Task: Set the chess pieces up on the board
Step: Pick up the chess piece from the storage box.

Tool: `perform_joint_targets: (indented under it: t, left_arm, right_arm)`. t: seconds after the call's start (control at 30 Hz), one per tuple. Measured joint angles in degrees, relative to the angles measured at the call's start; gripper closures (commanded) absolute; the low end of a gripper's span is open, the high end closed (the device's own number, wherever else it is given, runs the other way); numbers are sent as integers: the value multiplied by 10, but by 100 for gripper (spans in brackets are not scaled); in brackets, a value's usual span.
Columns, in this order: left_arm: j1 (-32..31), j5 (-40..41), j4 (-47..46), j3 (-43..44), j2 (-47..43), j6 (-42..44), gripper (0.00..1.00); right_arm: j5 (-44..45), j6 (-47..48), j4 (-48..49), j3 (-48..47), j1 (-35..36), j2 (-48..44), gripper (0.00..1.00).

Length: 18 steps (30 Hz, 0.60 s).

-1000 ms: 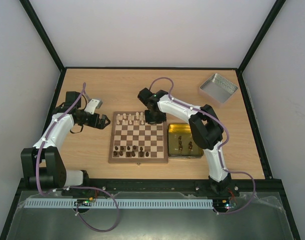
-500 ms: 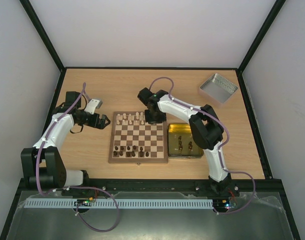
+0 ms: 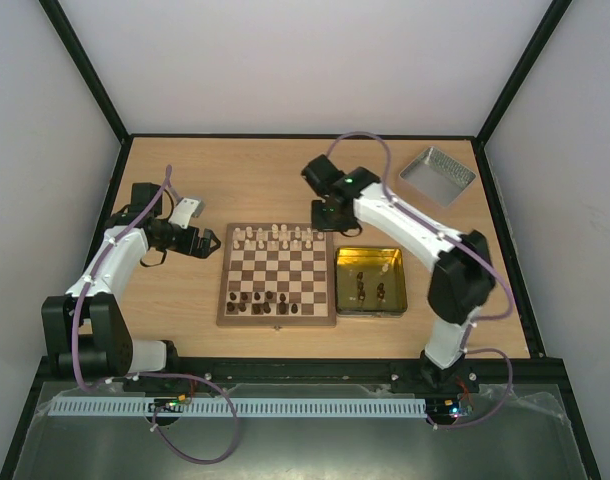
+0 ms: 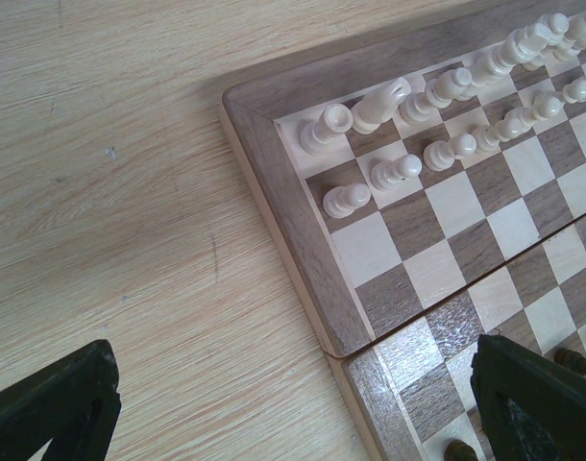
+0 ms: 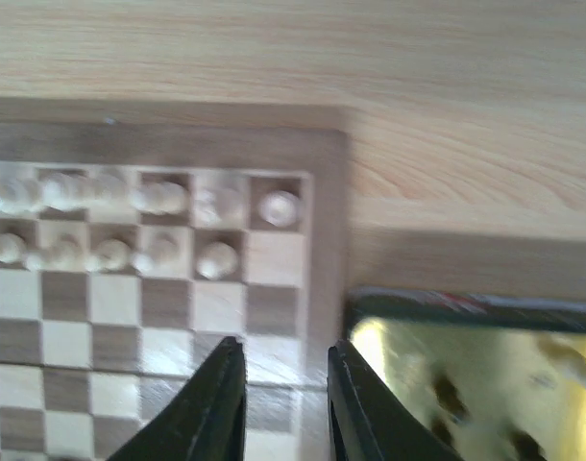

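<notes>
The board (image 3: 277, 320) lies mid-table. Cream chess pieces (image 3: 275, 238) stand in its two far rows. Dark pieces (image 3: 265, 302) stand in its near rows. More dark pieces (image 3: 370, 288) and a cream one (image 3: 385, 268) lie in the yellow tin (image 3: 343, 300). My right gripper (image 3: 328, 226) hovers above the board's far right corner, jaws slightly apart and empty. In the right wrist view (image 5: 281, 403) it hangs over the board's right edge (image 5: 327, 240), with cream pieces (image 5: 130, 197) ahead. My left gripper (image 3: 207, 243) is open wide and empty at the board's left edge (image 4: 303, 230), near more cream pieces (image 4: 399, 173).
The yellow tin (image 5: 466, 365) sits right against the board's right side. A silver lid (image 3: 437, 175) lies at the far right of the table. Bare wooden tabletop (image 3: 235, 180) stretches beyond the board. Black frame rails border the table.
My right arm has lifted and pulled back to the right from the board's far right corner, its elbow swinging right. Cream pieces now show there. The left arm has not moved.
</notes>
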<state>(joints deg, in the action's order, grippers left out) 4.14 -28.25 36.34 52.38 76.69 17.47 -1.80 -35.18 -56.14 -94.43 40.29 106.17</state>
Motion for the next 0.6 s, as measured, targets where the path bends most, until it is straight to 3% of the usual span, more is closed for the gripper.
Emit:
perform_joint_targets:
  t: [0.23,0.43,0.6]
  left_arm:
    - [0,0,0,0,0,0,1]
    - [0,0,0,0,0,0,1]
    - [0,0,0,0,0,0,1]
  right_arm:
    - [7,-3,13,189,-72,-144,76]
    - [3,-4,36,324,-138,-182,76]
    - [-7,-4,64,356,-154,-183,76]
